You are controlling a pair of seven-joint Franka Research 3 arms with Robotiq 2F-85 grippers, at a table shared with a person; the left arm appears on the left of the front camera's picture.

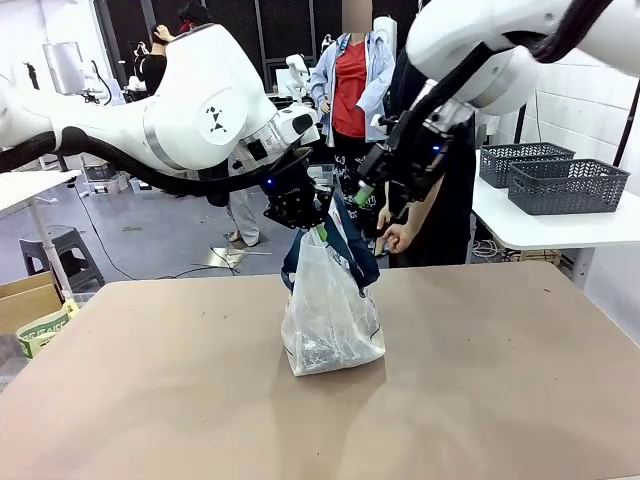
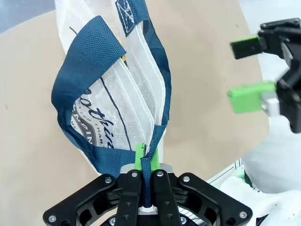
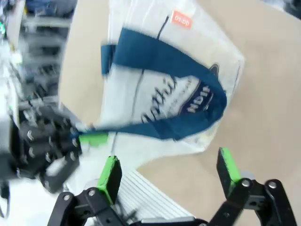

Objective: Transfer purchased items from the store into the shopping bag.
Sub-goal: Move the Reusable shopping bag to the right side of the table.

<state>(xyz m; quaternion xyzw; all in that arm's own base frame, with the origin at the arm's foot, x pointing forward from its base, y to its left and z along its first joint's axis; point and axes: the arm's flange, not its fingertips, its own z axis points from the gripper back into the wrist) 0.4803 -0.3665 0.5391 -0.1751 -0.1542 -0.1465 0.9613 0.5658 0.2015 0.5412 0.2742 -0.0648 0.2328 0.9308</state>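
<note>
One arm holds the bag up by its strap

The left fingers (image 2: 146,181) are squeezed tight on a blue strap (image 2: 148,162) of the shopping bag (image 1: 330,320), likely so the bag stays up and does not flop over. The right fingers (image 3: 169,174) are spread wide with nothing in them, hanging just above the bag and near the other strap (image 3: 164,125). The bag sits on the brown surface (image 1: 500,380), in the middle, with something pale inside. A person (image 1: 400,236) stands behind it.
</note>
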